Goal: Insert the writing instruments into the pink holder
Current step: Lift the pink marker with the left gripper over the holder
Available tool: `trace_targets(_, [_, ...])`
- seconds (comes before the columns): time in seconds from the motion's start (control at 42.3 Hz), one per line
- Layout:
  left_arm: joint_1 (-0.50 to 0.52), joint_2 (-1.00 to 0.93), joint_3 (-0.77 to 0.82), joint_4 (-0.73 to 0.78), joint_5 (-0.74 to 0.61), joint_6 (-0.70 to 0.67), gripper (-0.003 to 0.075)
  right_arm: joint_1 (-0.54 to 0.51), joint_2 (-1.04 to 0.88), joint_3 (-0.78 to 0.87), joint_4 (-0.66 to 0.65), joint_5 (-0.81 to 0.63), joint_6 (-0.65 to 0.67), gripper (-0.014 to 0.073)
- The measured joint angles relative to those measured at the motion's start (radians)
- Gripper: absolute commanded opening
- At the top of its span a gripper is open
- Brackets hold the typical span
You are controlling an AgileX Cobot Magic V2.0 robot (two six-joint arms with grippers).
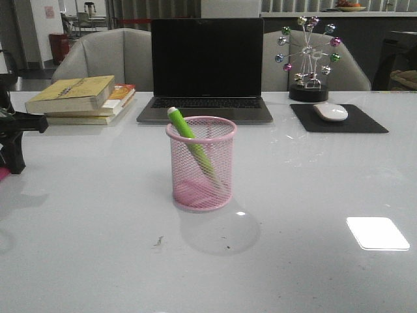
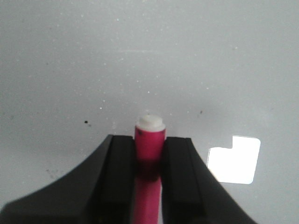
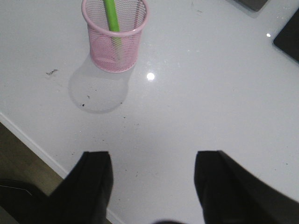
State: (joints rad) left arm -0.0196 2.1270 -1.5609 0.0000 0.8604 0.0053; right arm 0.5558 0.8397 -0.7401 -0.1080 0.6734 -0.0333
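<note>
The pink wire-mesh holder (image 1: 201,163) stands upright mid-table with the lime green pen (image 1: 189,140) leaning inside it, green end up; both also show in the right wrist view, holder (image 3: 115,37) and green pen (image 3: 111,16). My left gripper (image 2: 149,144) is shut on the magenta pink pen (image 2: 150,140), whose white end (image 2: 150,123) pokes out past the fingertips over bare table. In the front view only part of the left arm (image 1: 16,140) shows at the left edge. My right gripper (image 3: 153,161) is open and holds nothing, near the table's front edge, well away from the holder.
Behind the holder stands an open laptop (image 1: 206,68). A stack of books (image 1: 85,98) lies back left. A mouse (image 1: 330,111) on a black pad (image 1: 339,119) and a small ferris-wheel ornament (image 1: 308,62) sit back right. The table's front edge (image 3: 32,147) runs close to the right gripper.
</note>
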Motion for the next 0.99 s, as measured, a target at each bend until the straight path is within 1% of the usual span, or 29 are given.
trace_targets(0.095, [0.0,-0.008,0.004,-0.006,0.0,0.002,0.0092,0.0,0.0,0.0,0.0,0.0,0.0,0.0492])
trace_targets(0.213, [0.0,-0.069,0.058,-0.051,-0.052,0.033,0.0092,0.0,0.0,0.0,0.0,0.0,0.0,0.0492])
trace_targets(0.379, [-0.023,-0.267,0.207,-0.217,-0.206,0.166,0.0092,0.0,0.0,0.0,0.0,0.0,0.0,0.0492])
trace_targets(0.426, [-0.04,-0.352,0.265,-0.276,-0.27,0.223,0.0092,0.0,0.0,0.0,0.0,0.0,0.0,0.0492])
trace_targets(0.521, [-0.091,-0.484,0.382,-0.371,-0.41,0.293,0.0092,0.0,0.0,0.0,0.0,0.0,0.0,0.0492])
trace_targets(0.663, [-0.225,-0.695,0.556,-0.428,-0.655,0.336,0.0092,0.0,0.0,0.0,0.0,0.0,0.0,0.0492])
trace_targets(0.757, [-0.333,-0.788,0.639,-0.437,-0.779,0.342,0.0092,0.0,0.0,0.0,0.0,0.0,0.0,0.0492])
trace_targets(0.875, [-0.494,-0.819,0.68,-0.449,-0.915,0.342,0.0092,0.0,0.0,0.0,0.0,0.0,0.0,0.0492])
trace_targets(0.946, [-0.581,-0.807,0.685,-0.451,-0.996,0.342,0.0092,0.0,0.0,0.0,0.0,0.0,0.0,0.0492])
trace_targets(0.994, [-0.637,-0.789,0.685,-0.454,-1.075,0.342,0.0092,0.0,0.0,0.0,0.0,0.0,0.0,0.0492])
